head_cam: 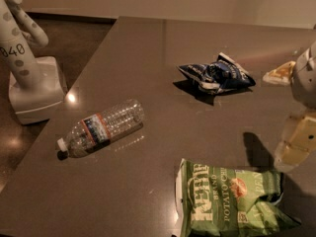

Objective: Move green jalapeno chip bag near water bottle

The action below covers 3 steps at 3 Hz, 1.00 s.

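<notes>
The green jalapeno chip bag [232,201] lies flat on the dark table at the front right, lettering up. The water bottle [101,127] lies on its side at the left of the table, white cap pointing to the front left. My gripper [275,120] hangs at the right edge of the view, above the table and just above and to the right of the green bag. Its two pale yellow fingers [297,142] stand wide apart and hold nothing. The bag and the bottle are well apart.
A crumpled dark blue and white chip bag [217,75] lies at the back right of the brown table [148,58]. A white robot base marked 040 [29,83] stands on the floor beyond the table's left edge.
</notes>
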Each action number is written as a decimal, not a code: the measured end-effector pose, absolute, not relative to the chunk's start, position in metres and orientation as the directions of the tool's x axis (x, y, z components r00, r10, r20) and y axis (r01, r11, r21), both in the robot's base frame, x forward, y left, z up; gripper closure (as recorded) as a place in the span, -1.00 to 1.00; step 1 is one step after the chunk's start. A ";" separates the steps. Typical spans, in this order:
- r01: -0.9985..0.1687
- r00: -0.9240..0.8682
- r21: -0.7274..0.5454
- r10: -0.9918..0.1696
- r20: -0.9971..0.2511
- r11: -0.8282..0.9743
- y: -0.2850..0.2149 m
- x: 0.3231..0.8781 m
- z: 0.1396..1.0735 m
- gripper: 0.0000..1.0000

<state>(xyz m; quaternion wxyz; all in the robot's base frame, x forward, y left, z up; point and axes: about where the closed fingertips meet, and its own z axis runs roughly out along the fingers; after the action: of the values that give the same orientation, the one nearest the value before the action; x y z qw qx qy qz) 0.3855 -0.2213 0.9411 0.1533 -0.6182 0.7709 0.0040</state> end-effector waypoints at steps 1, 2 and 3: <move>-0.965 -0.158 -0.167 -0.954 -0.253 0.203 -0.222 0.366 0.926 -1.00; -0.977 -0.105 -0.151 -0.956 -0.274 0.151 -0.217 0.344 0.912 -1.00; -0.991 -0.017 -0.122 -0.956 -0.291 0.055 -0.205 0.319 0.897 -1.00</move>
<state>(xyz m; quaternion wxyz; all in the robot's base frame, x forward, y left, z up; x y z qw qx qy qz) 0.3192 -0.2053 0.8966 0.1491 -0.6849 0.7109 0.0579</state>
